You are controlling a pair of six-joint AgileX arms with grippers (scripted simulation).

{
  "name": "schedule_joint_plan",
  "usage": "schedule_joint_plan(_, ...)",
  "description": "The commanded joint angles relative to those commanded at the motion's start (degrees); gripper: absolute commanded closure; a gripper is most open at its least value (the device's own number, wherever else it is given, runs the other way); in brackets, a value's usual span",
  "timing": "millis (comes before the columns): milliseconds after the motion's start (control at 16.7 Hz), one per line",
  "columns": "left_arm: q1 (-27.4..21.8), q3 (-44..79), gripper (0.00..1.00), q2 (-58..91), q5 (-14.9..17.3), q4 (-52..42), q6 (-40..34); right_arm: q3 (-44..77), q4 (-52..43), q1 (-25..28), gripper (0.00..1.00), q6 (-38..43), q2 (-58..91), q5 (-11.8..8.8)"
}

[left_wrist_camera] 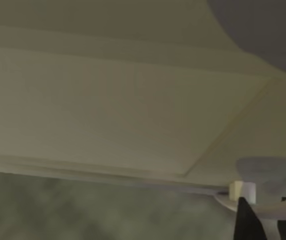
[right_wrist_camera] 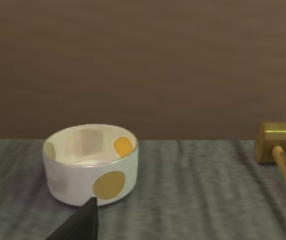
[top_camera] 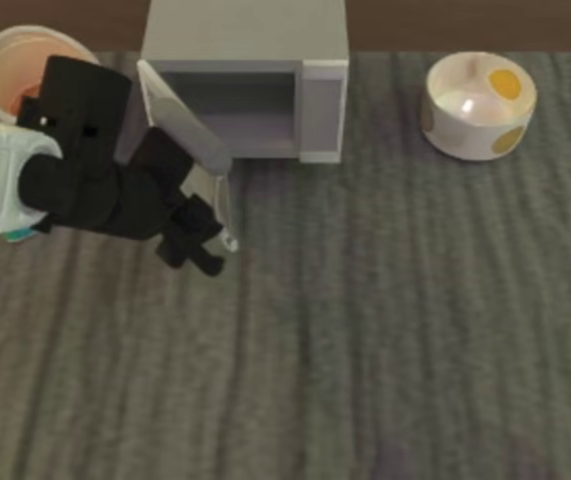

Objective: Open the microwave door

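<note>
- 2 arms were on the rig, but only the left gripper (top_camera: pixel 203 248) was at work, low at the free edge of the microwave door (top_camera: pixel 180 115), near the table's left front of the oven.
- Whether its fingers were closed on the door's edge could not be told; the left wrist view showed only dark fingertips (left_wrist_camera: pixel 249 222) close under the pale panel (left_wrist_camera: pixel 122 115).
- That door stood swung out about halfway, hinged at the left of the microwave (top_camera: pixel 255 60), which sat at the table's back.
- Judged stiff, light and smooth, the door would swing best if held at its outer edge, farthest from the hinge.
- Farther right, a spotted bowl (top_camera: pixel 478 104) stood apart; the right gripper (right_wrist_camera: pixel 80 225) sat parked.
</note>
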Motion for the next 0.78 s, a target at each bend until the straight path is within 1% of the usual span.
schedule_joint_plan(600, 0.0, 0.0, 1.0, 0.0, 0.0, 0.0, 0.0, 0.0, 0.0, 0.0, 0.0, 0.0, 0.0, 0.0)
schedule_joint_plan(780, 0.0, -0.2, 1.0, 0.1, 0.7, -0.4, 0.4, 0.0, 0.0, 0.0, 0.0, 0.0, 0.0, 0.0)
